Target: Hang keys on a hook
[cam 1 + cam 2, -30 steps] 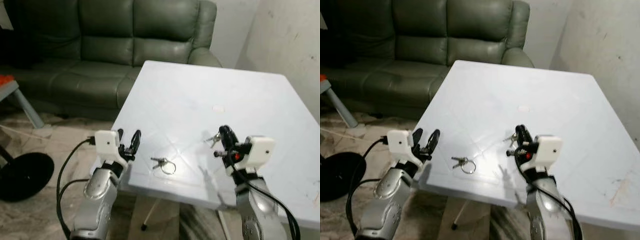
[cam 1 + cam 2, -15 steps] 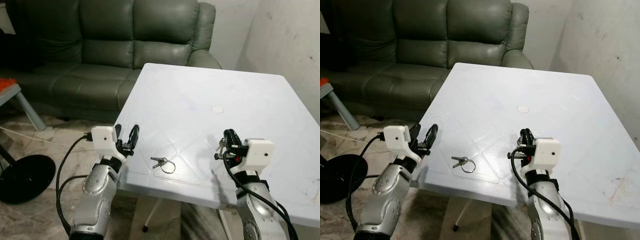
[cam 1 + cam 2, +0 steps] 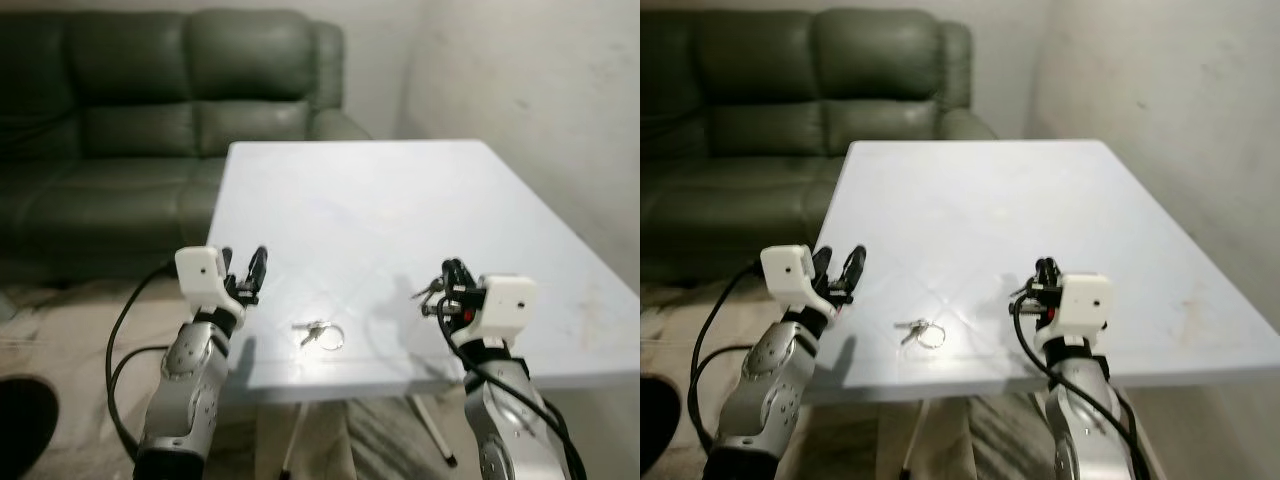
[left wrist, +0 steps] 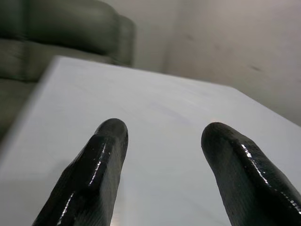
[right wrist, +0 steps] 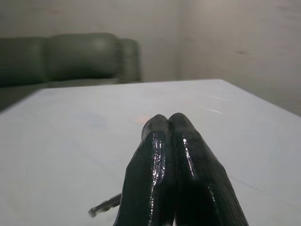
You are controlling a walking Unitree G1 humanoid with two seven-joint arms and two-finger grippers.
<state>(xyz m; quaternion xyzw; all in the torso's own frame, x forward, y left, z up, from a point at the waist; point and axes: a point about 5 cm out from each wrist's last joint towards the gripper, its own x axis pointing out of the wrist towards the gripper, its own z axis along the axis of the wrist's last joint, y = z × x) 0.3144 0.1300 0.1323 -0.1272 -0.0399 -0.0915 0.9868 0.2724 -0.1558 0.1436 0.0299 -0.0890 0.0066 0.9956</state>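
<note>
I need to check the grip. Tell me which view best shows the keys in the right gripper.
The left eye view: the keys jut from the right gripper. The right eye view shows them smaller; the right wrist view shows one key tip beside the shut fingers.

On the white table (image 3: pixel 970 190), a key ring (image 3: pixel 920 331) lies between both grippers; the right one's (image 3: pixel 1043 270) fingers seem to pinch keys.

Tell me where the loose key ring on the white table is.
The silver key ring with keys lies flat near the front edge of the white plastic table, between the left gripper and the right gripper, nearer the left.
</note>
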